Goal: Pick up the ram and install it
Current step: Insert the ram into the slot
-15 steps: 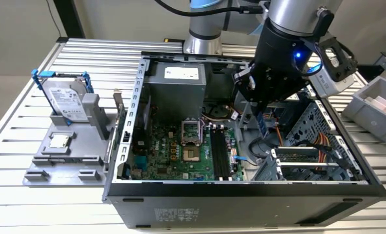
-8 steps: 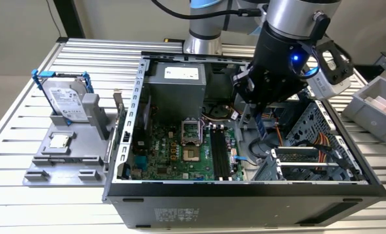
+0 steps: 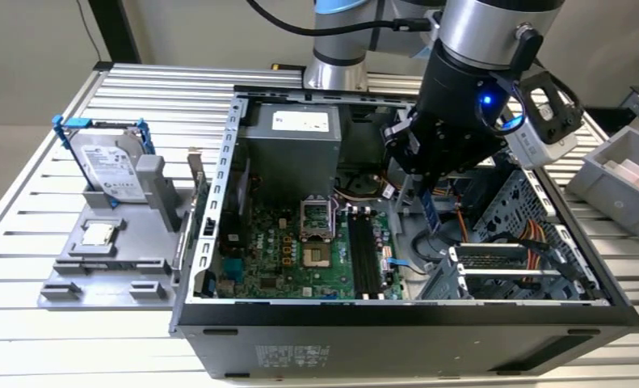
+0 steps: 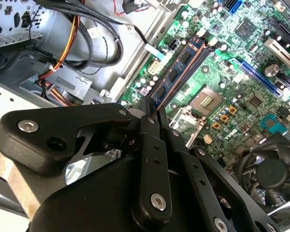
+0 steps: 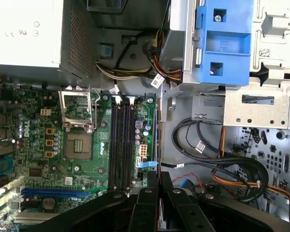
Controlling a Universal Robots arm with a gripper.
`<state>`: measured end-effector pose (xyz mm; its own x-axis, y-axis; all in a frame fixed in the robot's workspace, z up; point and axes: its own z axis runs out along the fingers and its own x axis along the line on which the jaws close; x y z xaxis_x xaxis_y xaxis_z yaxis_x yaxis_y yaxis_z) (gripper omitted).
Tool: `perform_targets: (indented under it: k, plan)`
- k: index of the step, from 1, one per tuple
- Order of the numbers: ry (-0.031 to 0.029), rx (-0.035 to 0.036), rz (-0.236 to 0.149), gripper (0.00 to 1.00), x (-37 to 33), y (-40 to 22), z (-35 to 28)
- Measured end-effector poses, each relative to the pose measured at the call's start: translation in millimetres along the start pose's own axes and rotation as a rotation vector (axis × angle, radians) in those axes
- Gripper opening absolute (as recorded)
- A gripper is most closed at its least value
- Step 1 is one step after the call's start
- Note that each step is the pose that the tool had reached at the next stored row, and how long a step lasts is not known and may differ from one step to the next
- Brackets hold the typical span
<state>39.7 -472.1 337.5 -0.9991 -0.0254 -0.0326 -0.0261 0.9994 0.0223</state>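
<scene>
Second wrist view: gripping the ram to one side of the slots

Clamping the pincer narrowly on the ram, with most of the thin stick showing past the fingertips, edge-on beside the motherboard. Holding it, in the first wrist view, beside the black slots rather than over them, along the board's edge and next to the loose cables. Keeping it, in the exterior view, inside the computer case, on the exterior view's right of the slots.

Risking, probably, a missed seat: going down from this offset would mean pressing the stick onto the bare case floor instead of into a slot. Risking also a tilt or slip in the grip, with so little of a long, thin board pinched. Possibly snagging the cables lying just beside it.

Struggling to judge the height above the board. Hiding the gripped part behind the black fingers, so not telling how deep the hold goes. Failing to make out the slot latches' position or the stick's notch. Losing, farther off, part of the case interior behind the arm. Leaving the hard drive on its stand on the counter, well apart from the work.
</scene>
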Motion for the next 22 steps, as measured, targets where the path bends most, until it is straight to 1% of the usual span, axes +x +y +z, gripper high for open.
perform_targets:
  k: [3,10,22]
  plan:
    - [0.0,-0.0001,0.0,0.0,0.0,0.0,0.6]
    - [0.0001,0.0027,0.0,0.0,0.3,0.0,4.0]
    - [0.0,0.0029,0.005,0.0,2.2,0.7,10.4]
